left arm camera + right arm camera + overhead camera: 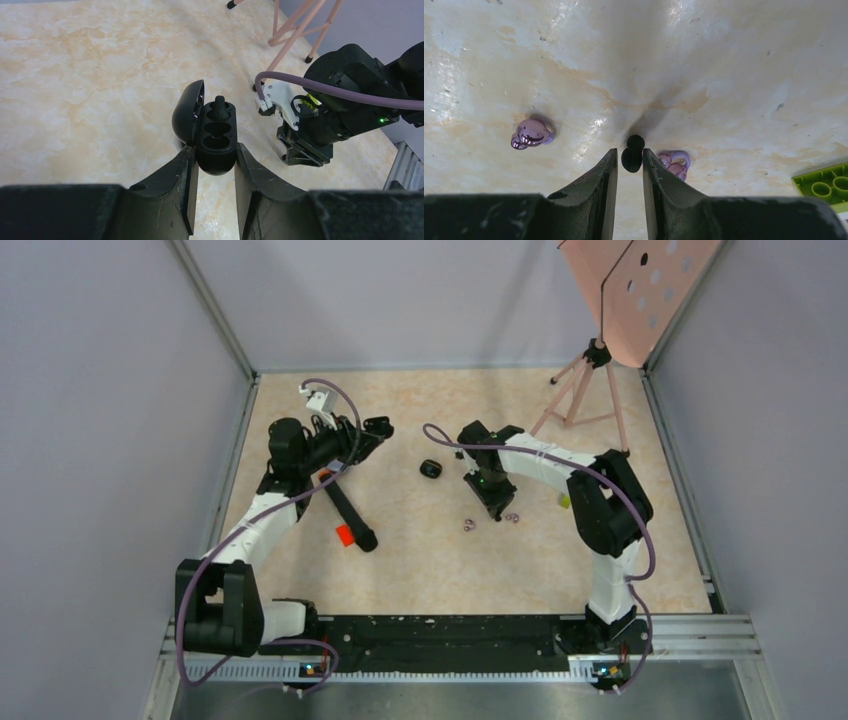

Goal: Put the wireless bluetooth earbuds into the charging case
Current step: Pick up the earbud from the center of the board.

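The black charging case is open above the table, lid to the left in the left wrist view, with one black earbud in its far slot. My left gripper is shut on the case, holding it up; in the top view it is left of the case. My right gripper is down at the table, closing on a second black earbud at its fingertips. Two pale purple earbuds lie beside it, also in the top view.
A long black marker with a red piece lies under the left arm. A green block lies to the right of the right gripper. A pink tripod with a pink board stands at the back right.
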Controlling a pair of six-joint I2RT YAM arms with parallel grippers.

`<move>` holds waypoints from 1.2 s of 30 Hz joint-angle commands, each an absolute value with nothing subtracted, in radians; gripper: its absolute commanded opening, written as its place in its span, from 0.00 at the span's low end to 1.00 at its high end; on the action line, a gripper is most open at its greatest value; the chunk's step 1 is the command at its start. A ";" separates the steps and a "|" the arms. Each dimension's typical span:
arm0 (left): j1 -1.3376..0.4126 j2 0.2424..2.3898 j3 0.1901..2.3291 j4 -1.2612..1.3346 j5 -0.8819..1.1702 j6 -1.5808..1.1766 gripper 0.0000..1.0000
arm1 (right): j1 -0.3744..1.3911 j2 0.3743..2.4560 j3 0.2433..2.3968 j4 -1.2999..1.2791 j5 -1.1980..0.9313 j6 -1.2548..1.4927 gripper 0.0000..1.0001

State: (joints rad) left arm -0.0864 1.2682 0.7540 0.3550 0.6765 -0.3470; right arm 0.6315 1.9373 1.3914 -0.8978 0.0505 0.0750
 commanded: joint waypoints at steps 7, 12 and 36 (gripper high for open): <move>-0.081 1.287 0.772 0.419 0.700 -0.361 0.00 | 0.620 1.873 1.392 -0.907 0.053 0.086 0.21; -0.081 1.293 0.773 0.423 0.702 -0.362 0.00 | 0.618 1.868 1.393 -0.915 0.051 0.084 0.20; -0.088 1.347 0.799 0.494 0.913 -0.340 0.00 | 0.597 1.653 1.510 -0.949 -0.348 -0.434 0.00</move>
State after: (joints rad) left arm -0.0864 1.3201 0.7540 0.3927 0.7765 -0.3496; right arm 0.6067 1.8439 1.3933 -0.9363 -0.0849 -0.1383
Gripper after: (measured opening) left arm 0.342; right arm 0.016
